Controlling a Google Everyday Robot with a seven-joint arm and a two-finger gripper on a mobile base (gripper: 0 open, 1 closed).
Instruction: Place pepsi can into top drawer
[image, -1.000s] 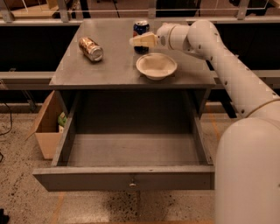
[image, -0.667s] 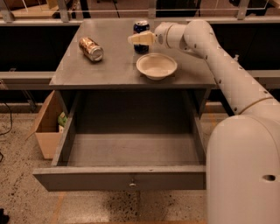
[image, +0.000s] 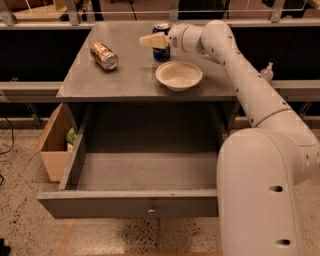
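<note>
Pincer by cylindrical pepsi can (upright)

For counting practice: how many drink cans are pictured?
2: a gold-brown can lying left on the tabletop, and the pepsi can upright behind the bowl, with the pincer at it.

Smooth cream plastic gripper at pepsi can; can glossy metal; top drawer matt grey wood.
</note>
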